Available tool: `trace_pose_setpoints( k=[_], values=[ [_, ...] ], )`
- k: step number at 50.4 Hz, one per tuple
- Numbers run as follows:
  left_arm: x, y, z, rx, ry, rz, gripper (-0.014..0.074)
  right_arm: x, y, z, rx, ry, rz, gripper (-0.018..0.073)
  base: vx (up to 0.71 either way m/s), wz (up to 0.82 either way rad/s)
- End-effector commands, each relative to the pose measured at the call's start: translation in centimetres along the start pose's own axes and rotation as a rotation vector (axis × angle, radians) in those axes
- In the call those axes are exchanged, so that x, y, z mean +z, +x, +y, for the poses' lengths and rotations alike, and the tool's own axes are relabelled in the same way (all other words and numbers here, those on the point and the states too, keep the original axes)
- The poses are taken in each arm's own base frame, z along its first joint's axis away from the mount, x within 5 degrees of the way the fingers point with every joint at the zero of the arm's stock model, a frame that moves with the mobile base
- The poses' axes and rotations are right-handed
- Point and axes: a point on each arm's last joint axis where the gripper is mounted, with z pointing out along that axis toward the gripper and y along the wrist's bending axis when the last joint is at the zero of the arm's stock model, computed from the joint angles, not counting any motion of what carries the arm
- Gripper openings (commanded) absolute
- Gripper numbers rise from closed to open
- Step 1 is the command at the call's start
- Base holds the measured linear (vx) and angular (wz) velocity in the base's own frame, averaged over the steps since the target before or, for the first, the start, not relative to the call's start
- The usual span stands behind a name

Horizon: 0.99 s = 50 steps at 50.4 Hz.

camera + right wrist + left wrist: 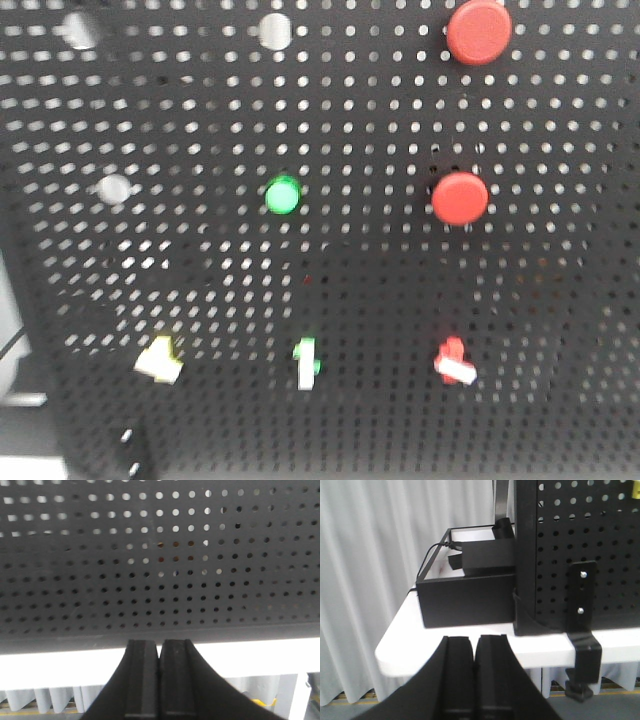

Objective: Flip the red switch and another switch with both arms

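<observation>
Black perforated pegboard (pixel 560 300) fills the front view; the whole frame is motion-blurred.

Red switch (pixel 455 362) is at lower right of the frame: red base, white lever tip lying roughly sideways across it. Yellow-marked white toggle (pixel 158 360) is at lower left in the same row, well apart from it. Its lever looks tilted, but blur hides the exact position. Green-marked toggle (pixel 307 362) stands between the two, lever upright.

Above that row: green round button (pixel 283 194) near centre, large red push button (pixel 460 197) to its right, second red push button (pixel 479 31) at upper right. Pale round button (pixel 113 188) mid left, another pale button (pixel 274 30) top centre.

Black clamp bracket (pixel 130 455) is in the lower left corner, blurred, below the yellow-marked white toggle and apart from it.

Left gripper (pixel 474 670): fingers pressed together, closed on themselves, bottom centre of the left wrist view, facing the edge of the white table (pixel 420 645). Black box (pixel 465 600) sits on the table just left of the pegboard's side edge. Black clamp bracket (pixel 582 610) grips the table edge at right. White curtain (pixel 365 555) behind.

Right gripper (pixel 159 680): fingers flat against each other, holding nothing, bottom centre of the right wrist view, facing the pegboard's lower part, with the white table edge as a strip beneath it.
</observation>
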Motion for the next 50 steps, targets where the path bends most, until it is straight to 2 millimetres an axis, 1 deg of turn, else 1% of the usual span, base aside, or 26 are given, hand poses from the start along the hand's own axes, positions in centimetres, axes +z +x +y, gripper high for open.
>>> trace_pose_setpoints(
  k=[1, 41, 45, 50],
  values=[
    [-0.1, -0.1, 0.1, -0.011, -0.016, -0.075, -0.0006, -0.1, -0.7, 0.0, -0.008, -0.007, -0.091, -0.0006, 0.16, -0.05],
    [-0.1, -0.2, 0.1, -0.011, -0.018, -0.083, -0.0006, -0.1, -0.8, 0.1, -0.005, -0.008, -0.109, -0.0006, 0.03, -0.01],
    [-0.1, -0.2, 0.1, -0.009, -0.018, -0.084, -0.0006, -0.1, -1.0, 0.1, -0.005, -0.008, -0.124, -0.0006, 0.0, 0.0],
    [-0.1, -0.7, 0.2, 0.025, -0.029, -0.131, -0.0006, -0.3, -2.0, 0.1, -0.007, -0.014, -0.239, -0.0006, 0.0, 0.0]
  ],
)
